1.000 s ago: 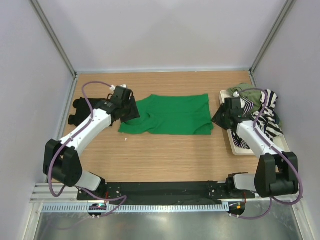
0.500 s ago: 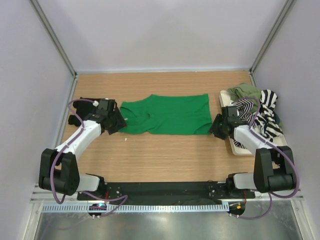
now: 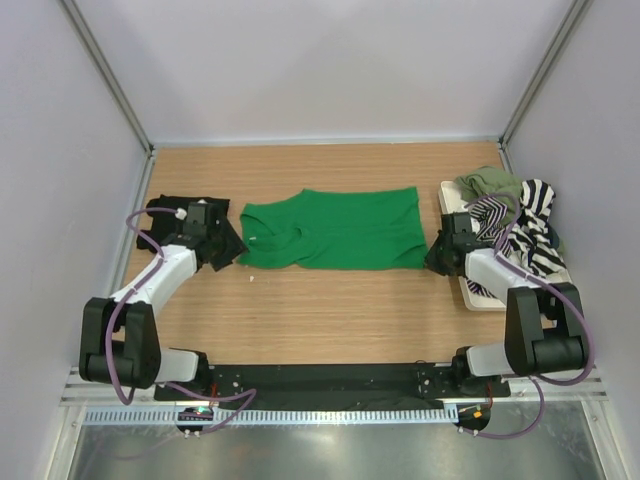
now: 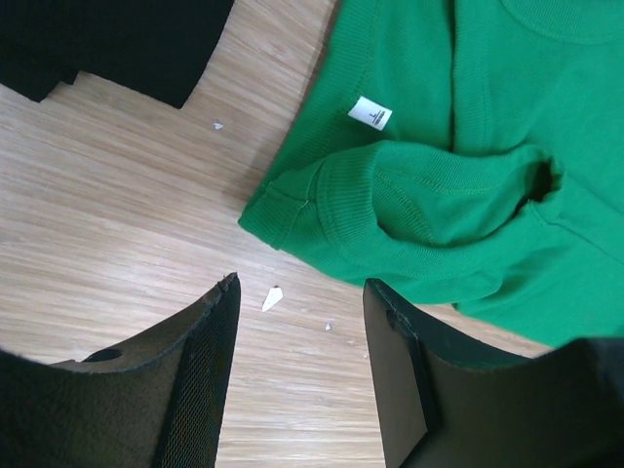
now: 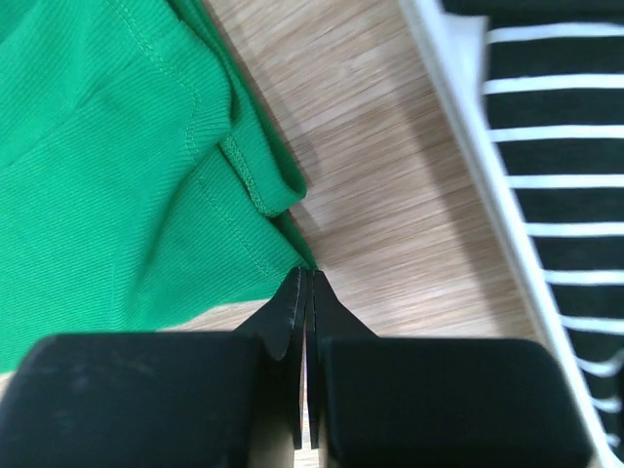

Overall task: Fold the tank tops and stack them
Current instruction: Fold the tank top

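Both arms had shifted since a second earlier. The left gripper (image 3: 226, 246) had drawn back off the left end of the green tank top (image 3: 340, 228) and sat just left of it, partly over the black tank top (image 3: 163, 208). Its jaws were apart, holding nothing, above bare table (image 3: 330, 310) and a small white scrap (image 4: 272, 297).

The right gripper (image 3: 436, 259) had dropped from beside the garment's right edge to its near right corner. Its jaws were pressed together, tips at the hem; whether cloth was pinched could not be told.

The green tank top lay spread out, a strap folded over at its left end and a white label (image 4: 370, 113) showing. To its right a white tray (image 3: 476, 300) held the striped tank top (image 3: 541, 238) and the olive tank top (image 3: 495, 183).
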`<act>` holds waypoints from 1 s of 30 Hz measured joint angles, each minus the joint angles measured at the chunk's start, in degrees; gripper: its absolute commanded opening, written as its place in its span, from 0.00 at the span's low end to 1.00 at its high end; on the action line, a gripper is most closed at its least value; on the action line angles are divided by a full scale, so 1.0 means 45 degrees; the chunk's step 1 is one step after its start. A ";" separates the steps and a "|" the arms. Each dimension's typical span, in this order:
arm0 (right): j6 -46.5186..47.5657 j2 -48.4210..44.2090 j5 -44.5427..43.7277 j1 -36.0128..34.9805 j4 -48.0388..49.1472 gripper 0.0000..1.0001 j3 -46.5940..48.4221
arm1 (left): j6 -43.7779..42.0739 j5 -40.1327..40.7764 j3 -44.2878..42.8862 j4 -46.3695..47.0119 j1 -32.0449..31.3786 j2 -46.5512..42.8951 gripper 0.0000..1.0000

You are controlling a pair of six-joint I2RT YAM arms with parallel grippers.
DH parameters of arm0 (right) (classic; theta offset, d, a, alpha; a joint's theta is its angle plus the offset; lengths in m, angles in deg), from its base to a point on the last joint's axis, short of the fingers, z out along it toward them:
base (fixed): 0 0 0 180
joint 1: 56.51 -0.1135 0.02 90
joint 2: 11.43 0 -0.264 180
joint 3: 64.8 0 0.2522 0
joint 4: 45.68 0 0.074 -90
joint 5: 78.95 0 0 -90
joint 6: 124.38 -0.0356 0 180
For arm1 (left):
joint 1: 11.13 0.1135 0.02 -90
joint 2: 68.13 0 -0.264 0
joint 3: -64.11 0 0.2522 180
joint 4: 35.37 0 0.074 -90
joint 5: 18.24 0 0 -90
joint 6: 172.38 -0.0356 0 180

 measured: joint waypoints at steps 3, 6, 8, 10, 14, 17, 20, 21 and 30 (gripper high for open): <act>-0.0034 -0.0350 -0.0287 0.0000 -0.0005 0.01 -0.0097 | 0.0126 -0.0005 0.0000 0.0160 0.0000 0.0102 0.54; -0.0044 -0.0520 -0.0452 0.0000 0.0000 0.01 -0.0117 | 0.0165 -0.0044 0.0000 0.0379 0.0000 0.0461 0.54; -0.0044 -0.0529 -0.0466 0.0000 0.0000 0.01 -0.0117 | 0.0194 -0.0087 -0.0005 0.0549 0.0000 0.0855 0.52; -0.0044 -0.0529 -0.0466 0.0000 0.0000 0.01 -0.0117 | 0.0204 -0.0185 -0.0019 0.0738 0.0000 0.1331 0.49; -0.0044 -0.0529 -0.0466 0.0000 0.0000 0.01 -0.0121 | 0.0204 -0.0330 -0.0029 0.1025 -0.0005 0.2263 0.41; -0.0044 -0.0529 -0.0466 0.0000 0.0000 0.01 -0.0121 | 0.0219 -0.0427 -0.0131 0.1224 -0.0010 0.2725 0.19; -0.0049 -0.0529 -0.0505 0.0000 -0.0019 0.01 -0.0121 | 0.0151 -0.0345 -0.0403 0.1302 -0.0015 0.3084 0.06; -0.0049 -0.0534 -0.0559 0.0000 -0.0058 0.01 -0.0121 | 0.0136 -0.0291 -0.0447 0.1297 -0.0015 0.3113 0.05; -0.0340 -0.2132 -0.1190 0.0000 -0.0845 0.01 -0.0452 | 0.0039 0.0311 -0.0452 0.0719 0.0311 0.1817 0.01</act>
